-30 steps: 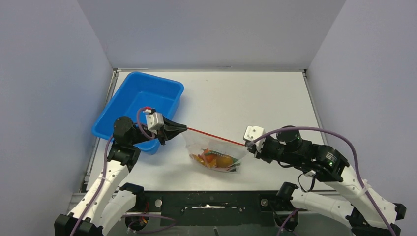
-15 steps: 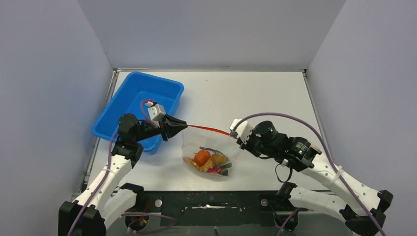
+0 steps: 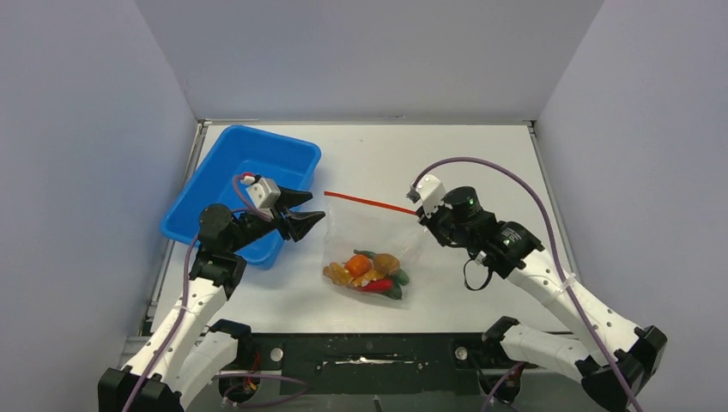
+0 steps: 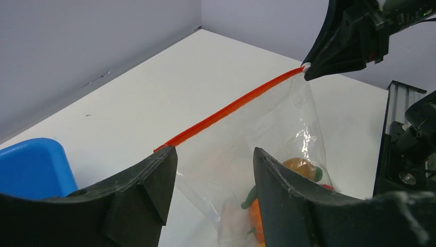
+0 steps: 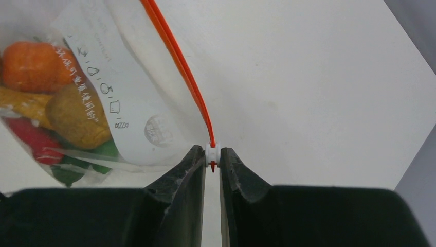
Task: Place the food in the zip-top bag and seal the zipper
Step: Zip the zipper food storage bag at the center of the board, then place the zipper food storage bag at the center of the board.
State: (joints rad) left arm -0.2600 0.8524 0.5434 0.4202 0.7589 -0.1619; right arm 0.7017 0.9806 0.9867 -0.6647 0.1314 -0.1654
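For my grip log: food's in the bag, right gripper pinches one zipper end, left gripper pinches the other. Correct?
No. The left gripper is open, pinching nothing, as the left wrist view shows. The food is in the bag; the right gripper pinches the zipper.

The top external view looks steeply down from above and behind the arm bases, far enough back to take in the whole table (image 3: 481, 163), with the zip-top bag (image 3: 365, 236) near mid-frame. The left wrist view sits low and close at the bag's left end, facing along the zipper (image 4: 231, 107) toward the right pincer (image 4: 307, 68). The right wrist view hangs very close over the bag's right end, looking past its own fingers (image 5: 180, 177). All three views share the bag.
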